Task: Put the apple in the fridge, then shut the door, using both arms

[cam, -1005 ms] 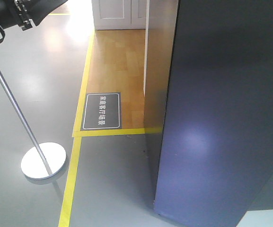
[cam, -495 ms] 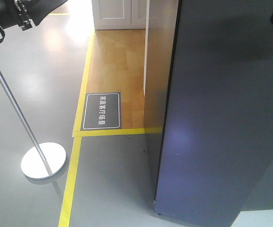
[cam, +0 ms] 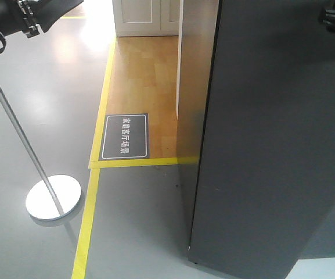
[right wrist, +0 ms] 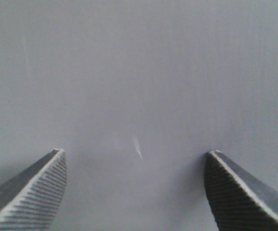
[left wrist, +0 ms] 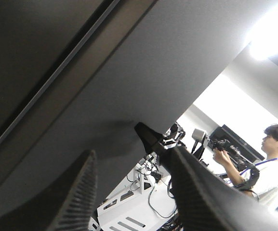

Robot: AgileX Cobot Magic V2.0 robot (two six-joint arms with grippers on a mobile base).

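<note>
The door (cam: 272, 145), dark grey on its outer face, is seen standing upright on the grey floor (cam: 33, 104) and fills the right half of the front view; whether it is fully shut against the fridge cannot be told. The apple is hidden from every view.

The right tool (right wrist: 136, 192) is held wide open, nothing gripped between its ribbed fingers (right wrist: 33, 192), and is pointed squarely at a plain grey surface, apparently the door's outer face; whether contact is made cannot be told. The left tool (left wrist: 129, 192) is also open and empty, its two dark fingers spread apart, with the dark panel of the door close above it.

A yellow tape line (cam: 92, 215) is laid along the floor, with a dark sign (cam: 124, 136) on the wooden section behind it. A round metal stand base (cam: 53, 197) is set near the floor's left edge. A person (left wrist: 269, 163) is seen in the background of the left wrist view.
</note>
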